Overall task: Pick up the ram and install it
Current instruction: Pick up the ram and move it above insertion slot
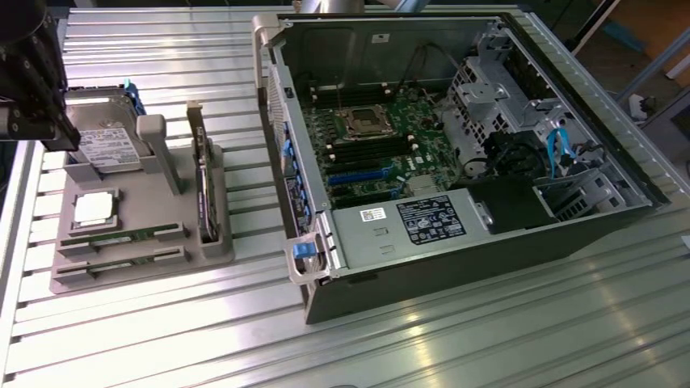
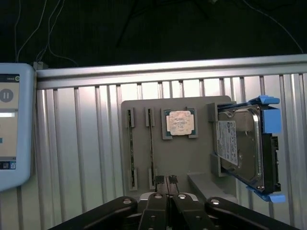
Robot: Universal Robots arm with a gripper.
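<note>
Since our black gripper is clenched on nothing, we judge it could jab the thin green ram stick below its fingertips.

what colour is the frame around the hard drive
Blue. The hard drive frame shows best in the wrist view.

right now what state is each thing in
gripper: shut, holding nothing
ram: two sticks, both lying in their tray slots, not picked up
cpu: lying flat in its tray pocket
hard drive: propped in its tray holder, blue frame on
expansion card: standing on edge in its tray slot
computer case: on its side, side panel off, inside exposed
tablet: screen lit
</note>
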